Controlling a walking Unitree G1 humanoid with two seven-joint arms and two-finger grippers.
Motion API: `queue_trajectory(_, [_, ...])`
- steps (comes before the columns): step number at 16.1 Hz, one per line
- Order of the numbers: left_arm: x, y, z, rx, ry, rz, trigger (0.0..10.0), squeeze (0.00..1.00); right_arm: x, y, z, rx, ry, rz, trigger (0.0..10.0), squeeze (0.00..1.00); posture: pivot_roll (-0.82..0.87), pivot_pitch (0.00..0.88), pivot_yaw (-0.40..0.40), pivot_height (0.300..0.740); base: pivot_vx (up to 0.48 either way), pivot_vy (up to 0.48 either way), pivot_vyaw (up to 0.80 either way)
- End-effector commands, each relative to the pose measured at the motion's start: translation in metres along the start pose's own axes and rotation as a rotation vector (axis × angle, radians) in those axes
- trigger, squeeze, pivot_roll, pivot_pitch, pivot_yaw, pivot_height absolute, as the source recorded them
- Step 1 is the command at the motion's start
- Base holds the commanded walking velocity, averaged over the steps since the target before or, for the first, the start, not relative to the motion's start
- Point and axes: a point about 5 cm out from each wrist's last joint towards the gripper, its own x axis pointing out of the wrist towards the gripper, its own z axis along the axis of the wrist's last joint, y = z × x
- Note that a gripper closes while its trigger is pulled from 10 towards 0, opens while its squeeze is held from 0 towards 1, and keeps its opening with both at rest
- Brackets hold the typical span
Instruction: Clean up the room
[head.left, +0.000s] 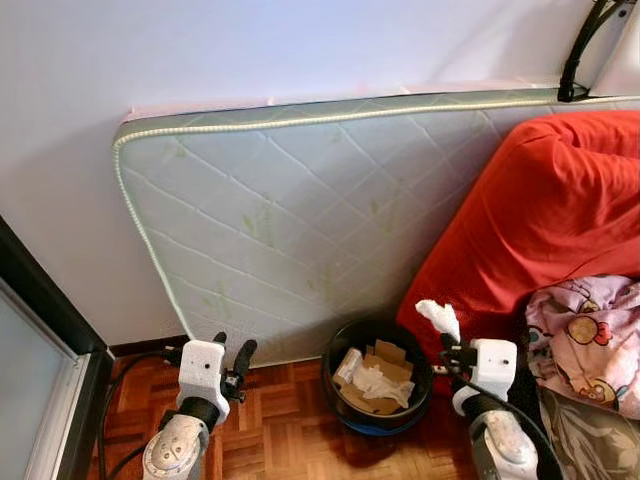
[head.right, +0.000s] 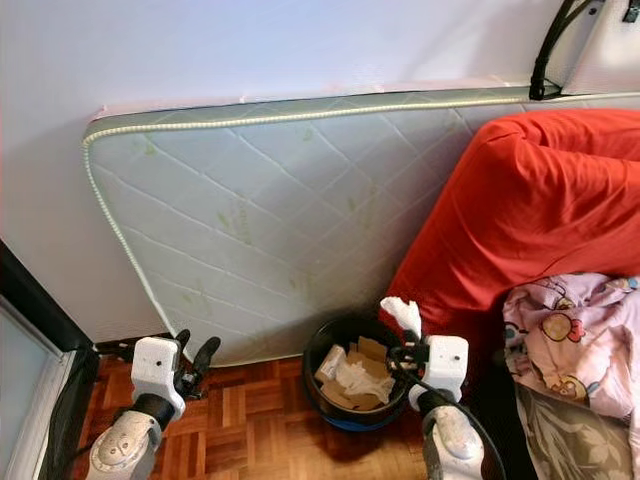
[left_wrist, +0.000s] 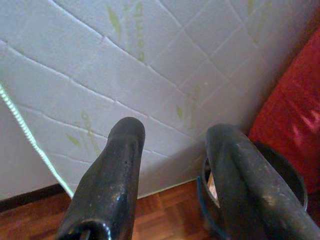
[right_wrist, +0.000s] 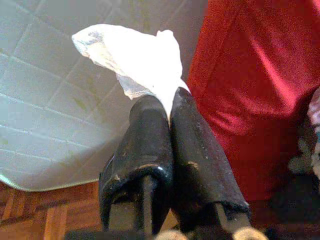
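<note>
Low in the right half of the head view, just above the rim of the bin, a crumpled white tissue sticks up from the tips of the right gripper. It looks nearly weightless, soft and limp, likely to tear rather than slip, so a light pinch at its lower end, as now, should be enough. The wrist view shows the two black fingers pressed together on its bottom edge, with the rest flaring free beyond them. Its long axis runs roughly upright, the loose end pointing up and slightly left toward the mattress.

Just left of and below the tissue sits a round black waste bin with a blue base, holding torn brown cardboard pieces and more white paper. My guess is a small shift left puts the tissue over the opening.

Further left, at the bottom of the frame, the left gripper hangs idle, its fingers spread apart with nothing between them.

Behind everything a quilted pale-green mattress leans on the white wall; a red bedcover and a pink cartoon-print cloth lie at the right, above reddish parquet floor.
</note>
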Motion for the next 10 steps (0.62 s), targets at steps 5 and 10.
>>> queue_trajectory(5, [0.0064,-0.0001,0.0114,-0.023,-0.031,0.027,10.0,0.0,0.0008,0.0046,-0.0025,0.007,0.022,0.007,10.0,0.0,0.03,0.03,-0.029,0.74,0.162,0.0,0.0])
queue_trajectory(10, [0.0069,-0.0003,0.0125,-0.027,-0.03,0.03,10.0,0.0,0.0038,0.0042,-0.0001,0.008,0.027,0.001,10.0,0.0,0.03,0.028,-0.028,0.74,0.301,0.0,0.0])
